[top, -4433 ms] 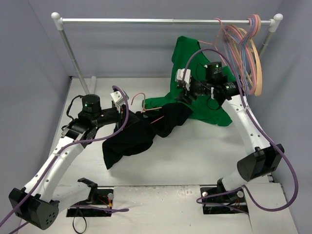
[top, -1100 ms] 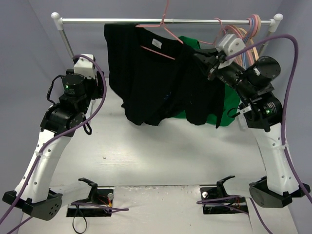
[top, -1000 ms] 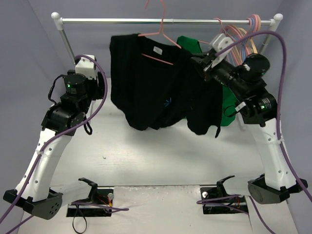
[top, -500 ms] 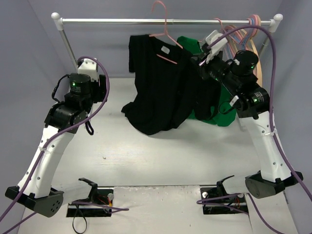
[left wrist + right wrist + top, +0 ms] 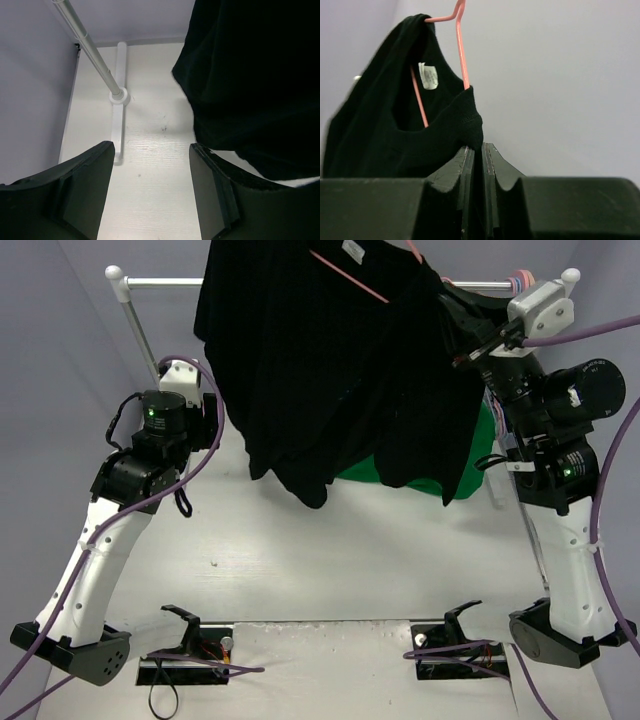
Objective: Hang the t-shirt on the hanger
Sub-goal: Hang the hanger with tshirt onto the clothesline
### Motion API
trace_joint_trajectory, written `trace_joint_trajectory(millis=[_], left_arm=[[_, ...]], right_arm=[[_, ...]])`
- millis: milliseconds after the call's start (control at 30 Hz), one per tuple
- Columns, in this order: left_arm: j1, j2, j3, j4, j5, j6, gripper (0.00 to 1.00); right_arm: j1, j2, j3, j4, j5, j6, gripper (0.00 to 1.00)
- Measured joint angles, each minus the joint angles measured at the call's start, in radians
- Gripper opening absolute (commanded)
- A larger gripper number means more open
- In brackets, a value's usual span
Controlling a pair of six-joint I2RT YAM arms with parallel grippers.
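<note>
Now: right gripper [image 5: 476, 150] has its fingers pressed together, pinching a fold of the black short-sleeved cloth t-shirt [image 5: 330, 360] at 1 shoulder, just below the neckline. The thin pink wire hanger [image 5: 460, 50] runs up through the neck opening, with the white label beside it. As far as the right wrist view shows, cloth drapes over the wire on both sides.

Left gripper [image 5: 150, 187]: 2 fingers well apart, nothing between them. The shirt hem hangs near it, not touching.

Change over the last 0.5 s: the right arm has swung up and toward the top camera, carrying shirt and hanger with it. The garment hung lower then, with the hook close to the silver clothes rail [image 5: 160, 282]. It now fills the upper top view, hides the rail's middle, and the hook is out of frame. The left arm has not shifted.

Judgement: the shirt looks seated on the hanger, so the placing is nearly done. Cannot tell whether the hook is on the rail. The pinch at the shoulder probably carries the weight.
</note>
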Motion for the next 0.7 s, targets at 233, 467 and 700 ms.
trace_joint_trajectory(millis=[233, 467, 700], left_arm=[[0.0, 0.0, 0.0, 0.0, 0.0, -0.005, 0.61], [0.0, 0.0, -0.006, 0.0, 0.008, -0.019, 0.61], [0.0, 0.0, -0.045, -0.015, 0.03, -0.04, 0.61]], right_arm=[[0.0, 0.013, -0.059, 0.022, 0.144, -0.018, 0.0], [0.0, 0.01, -0.202, -0.055, 0.122, -0.002, 0.0], [0.0, 0.002, -0.37, -0.144, 0.092, 0.041, 0.0]])
